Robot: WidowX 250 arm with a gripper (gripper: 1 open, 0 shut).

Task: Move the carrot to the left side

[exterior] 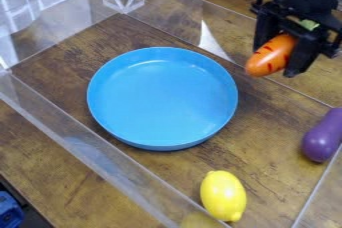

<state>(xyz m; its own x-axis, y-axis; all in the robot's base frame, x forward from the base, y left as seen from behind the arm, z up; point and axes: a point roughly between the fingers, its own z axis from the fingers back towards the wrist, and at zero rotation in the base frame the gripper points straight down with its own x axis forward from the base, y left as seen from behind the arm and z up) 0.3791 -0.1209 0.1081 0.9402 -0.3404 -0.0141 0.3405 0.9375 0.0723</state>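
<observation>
The carrot (pixel 271 57), small and orange with dark ridge lines, hangs in the air to the right of the blue plate (pixel 162 97), above the wooden table. My gripper (pixel 287 52) points straight down and is shut on the carrot, its black fingers on either side of it. The carrot's leafy end is hidden behind the fingers. The carrot sits just past the plate's right rim and well above it.
A purple eggplant (pixel 321 134) lies at the right edge. A yellow lemon (pixel 223 195) rests near the front. Clear plastic walls (pixel 80 142) fence the wooden table on all sides.
</observation>
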